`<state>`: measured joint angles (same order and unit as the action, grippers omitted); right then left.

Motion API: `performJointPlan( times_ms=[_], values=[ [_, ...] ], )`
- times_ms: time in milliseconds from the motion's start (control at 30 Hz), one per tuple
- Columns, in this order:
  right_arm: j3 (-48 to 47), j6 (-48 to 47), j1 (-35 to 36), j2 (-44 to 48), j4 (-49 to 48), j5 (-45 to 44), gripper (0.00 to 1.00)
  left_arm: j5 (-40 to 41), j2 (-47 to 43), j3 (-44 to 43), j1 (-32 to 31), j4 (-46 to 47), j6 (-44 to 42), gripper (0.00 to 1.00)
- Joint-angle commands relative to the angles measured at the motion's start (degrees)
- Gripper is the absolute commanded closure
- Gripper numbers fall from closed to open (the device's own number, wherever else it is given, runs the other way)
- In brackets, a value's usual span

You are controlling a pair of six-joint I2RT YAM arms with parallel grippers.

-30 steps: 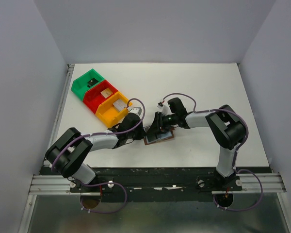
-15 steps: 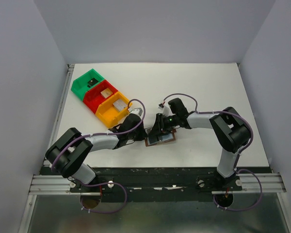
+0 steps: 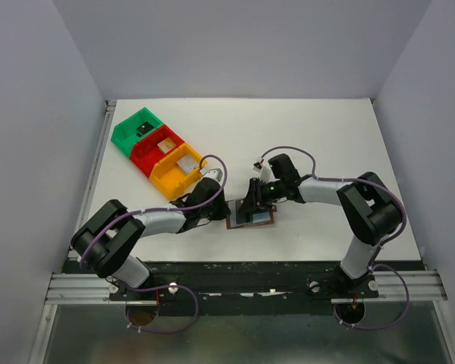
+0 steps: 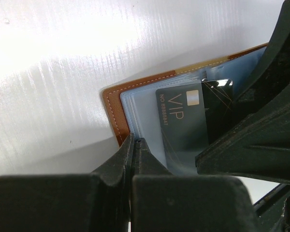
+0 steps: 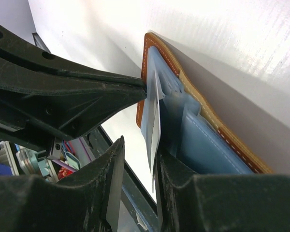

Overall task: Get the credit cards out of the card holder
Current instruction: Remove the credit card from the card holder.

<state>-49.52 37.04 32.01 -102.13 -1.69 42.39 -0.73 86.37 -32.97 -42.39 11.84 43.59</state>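
Brown card holder (image 4: pixel 114 104) toward the table's (image 3: pixel 326 136) near edge: left gripper (image 4: pixel 134 145) clamps its corner; right gripper's (image 5: pixel 140 159) grip unclear.

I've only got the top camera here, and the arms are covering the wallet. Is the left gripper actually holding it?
Observer: Yes. In the left wrist view, the left gripper is shut on the brown leather corner of the card holder.
Operator: Any cards showing?
Observer: A dark card marked VIP shows inside the open card holder, close to that corner.
Operator: And the right gripper?
Observer: In the right wrist view, a thin pale sheet stands edge-on between the fingers of the right gripper. I can't tell whether it is clamped.
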Motion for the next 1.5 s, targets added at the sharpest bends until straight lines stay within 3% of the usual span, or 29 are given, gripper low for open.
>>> performJointPlan(
  times_ms=[0,400,767,1133,1167,1267,1367,1467],
  values=[
    [1.3,-0.8,-0.6,3.4,0.8,-0.6,0.63,2.7,0.6,0.8,-0.1,-5.7,0.1,1.0],
    [3.4,-1.1,-2.5,6.3,0.9,-1.3,0.72,2.8,0.2,1.0,-0.1,-5.9,0.3,1.0],
    [4.1,-3.5,-3.8,8.7,7.7,-7.4,0.95,2.8,-2.5,0.4,-0.2,-7.2,-1.8,1.0],
    [4.3,-8.9,-5.2,16.1,16.3,-14.7,0.99,0.8,-4.7,-1.0,-0.2,-7.3,-3.0,1.0],
    [4.3,-9.6,-5.2,17.6,17.2,-15.2,0.99,0.8,-5.2,-1.7,-0.3,-7.2,-3.9,0.93],
    [3.6,-11.3,-5.1,21.5,19.9,-17.0,1.0,-3.2,-6.6,-4.3,-0.2,-7.2,-6.3,0.6],
    [2.7,-12.9,-5.2,25.3,22.6,-18.7,1.0,-3.9,-8.8,-6.4,-0.2,-7.9,-6.6,0.39],
    [2.3,-14.5,-5.2,29.6,24.3,-19.3,1.0,-3.8,-11.8,-8.3,-0.2,-8.9,-6.3,0.12]
  ],
)
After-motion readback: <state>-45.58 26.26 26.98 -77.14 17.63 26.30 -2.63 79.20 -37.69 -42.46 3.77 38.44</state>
